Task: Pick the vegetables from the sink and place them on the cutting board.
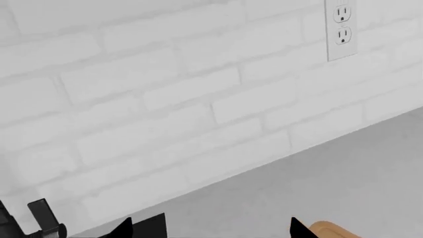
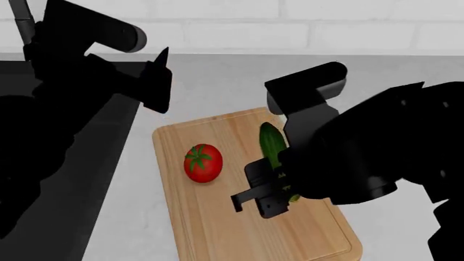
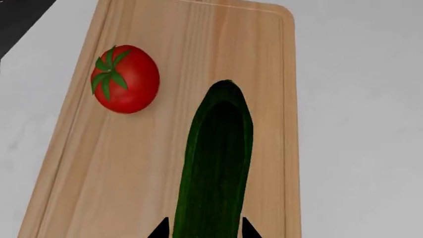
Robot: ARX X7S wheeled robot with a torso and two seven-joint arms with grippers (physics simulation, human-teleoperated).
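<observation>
— Only one vegetable is on the cutting board (image 2: 217, 228): tomato (image 2: 203, 162) loose, cucumber (image 3: 217, 163) held above the board, apart.

— And the right gripper (image 3: 203, 229)?

— Fingertips flank the cucumber's end, clamping it.

— The sink (image 2: 108, 136)?

— Mostly hidden. The left gripper (image 1: 208, 229) hangs parted, empty.
</observation>
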